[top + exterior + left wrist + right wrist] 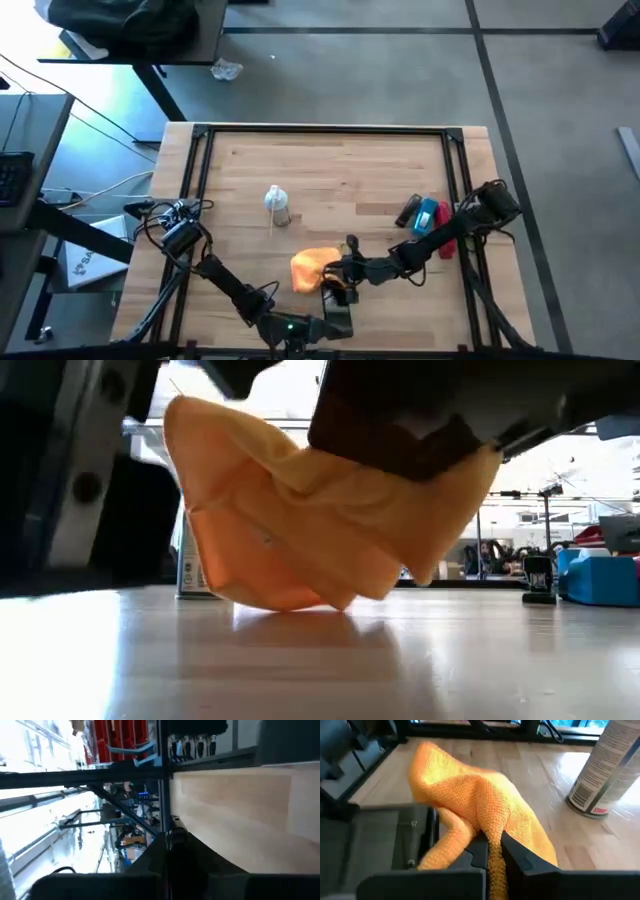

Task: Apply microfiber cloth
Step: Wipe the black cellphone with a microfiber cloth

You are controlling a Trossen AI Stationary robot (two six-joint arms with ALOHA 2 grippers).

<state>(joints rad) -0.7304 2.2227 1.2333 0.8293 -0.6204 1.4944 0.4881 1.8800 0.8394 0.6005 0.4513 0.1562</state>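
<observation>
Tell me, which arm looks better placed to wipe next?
The right: its gripper already pinches the bright orange microfiber cloth, jaws closed on a fold. The left gripper sits at the table's near edge, holding no cloth.

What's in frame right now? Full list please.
cloth: 1, orange, bunched at the table's near edge, pinched between the right gripper's fingers
spray bottle: 1, clear with white top, standing mid-table, behind the cloth
phone: 1, dark, up off the table, beside the cloth
blue object: 1, right side of the table, by the right arm
red object: 1, right edge, partly hidden by the arm
table: 1, light wood, black frame
right gripper: shut on the cloth, near edge
left gripper: near edge, beside the phone
</observation>
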